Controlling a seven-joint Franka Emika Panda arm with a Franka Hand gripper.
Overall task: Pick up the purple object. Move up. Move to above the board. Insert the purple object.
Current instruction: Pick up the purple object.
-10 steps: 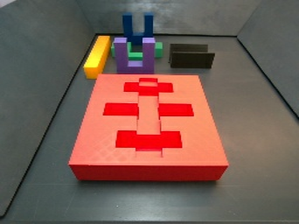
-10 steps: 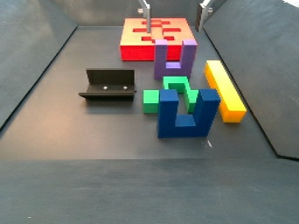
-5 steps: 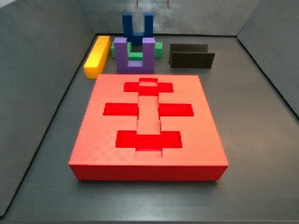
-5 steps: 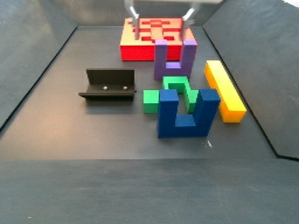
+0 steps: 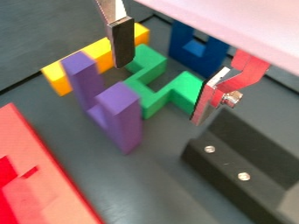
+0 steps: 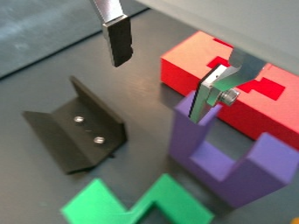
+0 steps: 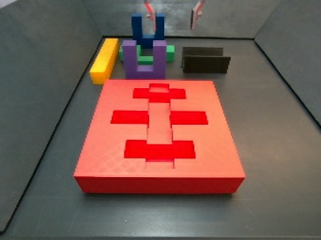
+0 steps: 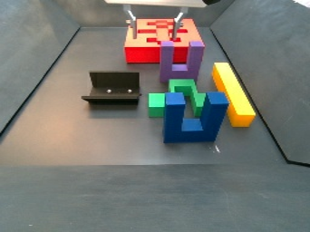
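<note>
The purple object [image 7: 134, 62] stands prongs up just beyond the far end of the red board [image 7: 113, 141]. It also shows in a side view [image 8: 182, 62] and in both wrist views [image 5: 112, 112] [image 6: 229, 156]. My gripper [image 7: 177, 16] is open and empty. It hangs high above the floor near the board's end [image 8: 143, 41], the purple object and the fixture [image 8: 111, 88]. In a side view [image 8: 158, 31] its fingers show in front of the board. One silver finger [image 6: 212, 90] shows close beside a purple prong; I cannot tell if they touch.
A green block [image 8: 177, 94] lies behind the purple object, with a blue U-shaped block [image 8: 194, 116] beyond it. A yellow bar [image 8: 233, 91] lies along the wall side. Grey walls [image 7: 38, 56] ring the dark floor.
My gripper has come down and into view, moving across toward the purple object and fixture. The blocks have not moved.
</note>
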